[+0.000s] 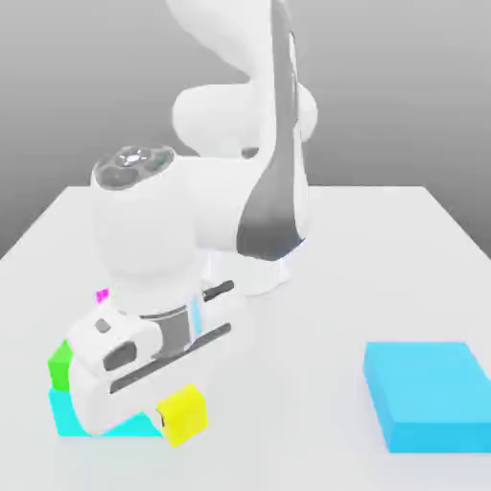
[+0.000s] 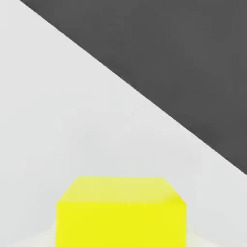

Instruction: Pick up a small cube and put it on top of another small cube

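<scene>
The gripper (image 1: 180,414) is closed down on the small plain bright yellow cube (image 1: 182,414), its fingers only as far apart as the cube between them (the hand view has it squarely in the grip, a pale finger at either side). The cube sits tilted with the hand, its edges slanting in the exterior view; how high it is above the table I cannot tell.

The white rounded hand (image 1: 115,360) slants too, and from it the white and grey robot arm (image 1: 216,206) bends up and back towards its base.

Just beside the cube, towards the exterior view's left, is a bright cyan block (image 1: 115,430), partly covered by the hand. A green cube (image 1: 60,367) shows directly above the cyan block's far left part (whether it rests on it or stands behind it, I cannot tell). Farther back, a small bit of a magenta thing (image 1: 103,295) peeks out next to the hand, too little of it to give its shape.

Well apart from all these, at the exterior view's right, a wide, flat blue block (image 1: 432,393) lies on the smooth white table (image 1: 297,412).
</scene>
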Robot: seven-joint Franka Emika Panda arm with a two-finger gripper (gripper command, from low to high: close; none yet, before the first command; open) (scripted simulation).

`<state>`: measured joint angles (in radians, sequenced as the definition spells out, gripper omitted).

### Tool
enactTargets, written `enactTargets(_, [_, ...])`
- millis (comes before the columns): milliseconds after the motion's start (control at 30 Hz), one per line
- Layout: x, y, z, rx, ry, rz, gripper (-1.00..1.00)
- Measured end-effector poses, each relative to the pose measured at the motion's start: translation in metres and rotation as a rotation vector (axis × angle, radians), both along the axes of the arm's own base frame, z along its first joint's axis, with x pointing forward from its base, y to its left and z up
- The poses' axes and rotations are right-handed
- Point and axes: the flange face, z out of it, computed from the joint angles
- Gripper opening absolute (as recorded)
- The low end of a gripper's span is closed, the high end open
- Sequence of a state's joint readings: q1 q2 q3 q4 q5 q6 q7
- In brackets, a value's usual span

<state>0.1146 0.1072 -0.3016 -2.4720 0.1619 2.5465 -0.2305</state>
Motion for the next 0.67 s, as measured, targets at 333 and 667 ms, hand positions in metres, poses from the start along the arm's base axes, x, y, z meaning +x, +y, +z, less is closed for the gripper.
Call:
enactTargets(333, [-0.062,-0.022,0.068,-0.043,-0.008,0.106,-1.00])
enactTargets(667, [-0.071,-0.022,0.016,-0.057,-0.013,0.130,1.00])
